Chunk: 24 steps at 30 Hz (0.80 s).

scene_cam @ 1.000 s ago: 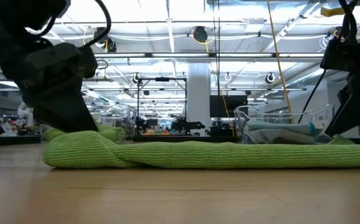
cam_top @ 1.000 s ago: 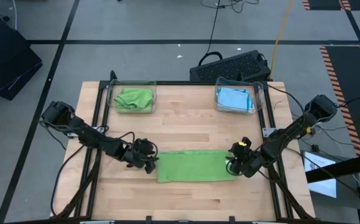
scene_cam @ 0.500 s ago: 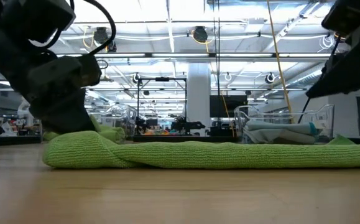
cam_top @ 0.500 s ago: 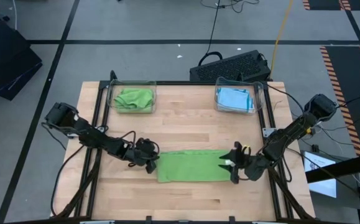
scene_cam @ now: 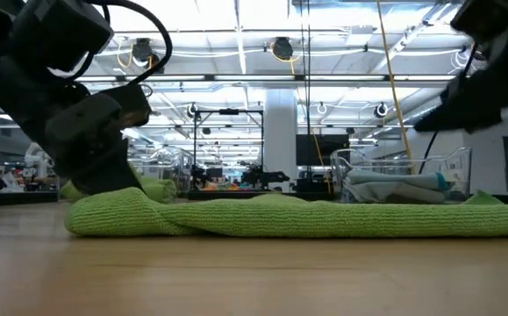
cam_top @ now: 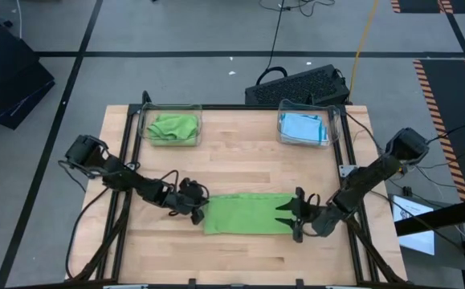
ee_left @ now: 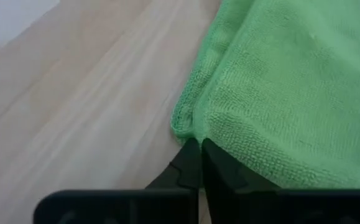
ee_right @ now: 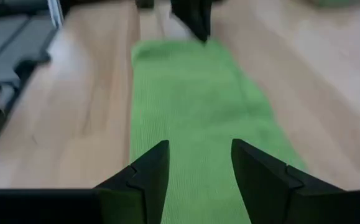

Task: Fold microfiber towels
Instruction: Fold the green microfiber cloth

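A lime green microfiber towel (cam_top: 246, 213) lies folded in a long strip near the table's front, flat on the wood (scene_cam: 289, 218). My left gripper (cam_top: 197, 207) is shut at the strip's left end (ee_left: 198, 148). My right gripper (cam_top: 287, 215) hovers open over the strip's right end, its fingers pointing toward the table's left. In the right wrist view the towel (ee_right: 192, 106) runs on below and between the two fingers (ee_right: 148, 177). In the low view this gripper (scene_cam: 468, 96) hangs clear above the cloth. My left gripper has the towel's left end at its far corner (ee_left: 183, 127), where the hem bunches up against the shut fingertips (ee_left: 192, 152). The fingers slant down at it from the table's left. How many layers are between them I cannot tell. The rest of the towel lies flat on the table.
A clear bin (cam_top: 193, 120) at the back left holds a crumpled green towel (cam_top: 172, 127). Another bin (cam_top: 334, 120) at the back right holds a light blue towel (cam_top: 303, 128). A black case (cam_top: 296, 84) lies on the floor beyond the far edge. Bare wood lies between bins and strip.
My left gripper has sunk a little and shut at the towel's left end. My right gripper has gone toward the near edge and the table's left, risen, and tipped more level over the towel's right end, staying open. The towel lies as before.
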Available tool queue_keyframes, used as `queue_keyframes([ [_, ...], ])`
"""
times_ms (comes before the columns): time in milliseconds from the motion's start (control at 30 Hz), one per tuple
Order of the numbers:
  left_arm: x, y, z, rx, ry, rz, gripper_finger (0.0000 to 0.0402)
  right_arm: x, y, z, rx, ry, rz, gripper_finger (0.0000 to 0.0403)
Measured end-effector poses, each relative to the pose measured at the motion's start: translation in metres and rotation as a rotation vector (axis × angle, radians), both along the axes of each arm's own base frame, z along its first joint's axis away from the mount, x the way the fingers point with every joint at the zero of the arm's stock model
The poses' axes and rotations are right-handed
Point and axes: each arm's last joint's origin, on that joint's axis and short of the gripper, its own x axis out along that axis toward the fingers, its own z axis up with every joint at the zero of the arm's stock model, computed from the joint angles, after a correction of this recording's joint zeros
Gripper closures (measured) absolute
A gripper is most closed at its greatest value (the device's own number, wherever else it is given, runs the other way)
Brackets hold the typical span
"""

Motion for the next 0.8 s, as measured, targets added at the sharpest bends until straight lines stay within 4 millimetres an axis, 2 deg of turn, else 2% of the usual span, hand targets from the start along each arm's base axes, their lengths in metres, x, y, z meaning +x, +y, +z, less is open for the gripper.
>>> queue_keyframes([
  [167,-0.002,0.001,0.019,0.051,-0.052,-0.052,0.0397,0.003,0.003,-0.027,-0.025,0.101,0.003,0.0265],
  [267,-0.004,0.005,0.029,0.084,-0.071,-0.07,0.0396,0.004,0.003,-0.041,-0.046,0.148,-0.008,0.03],
  [500,-0.003,0.013,0.038,0.136,-0.086,-0.087,0.0398,0.006,0.005,-0.068,-0.014,0.204,-0.045,0.0391],
  [800,-0.004,0.03,0.032,0.24,0.016,-0.086,0.0398,0.006,0.007,-0.08,0.005,0.221,-0.054,0.0396],
])
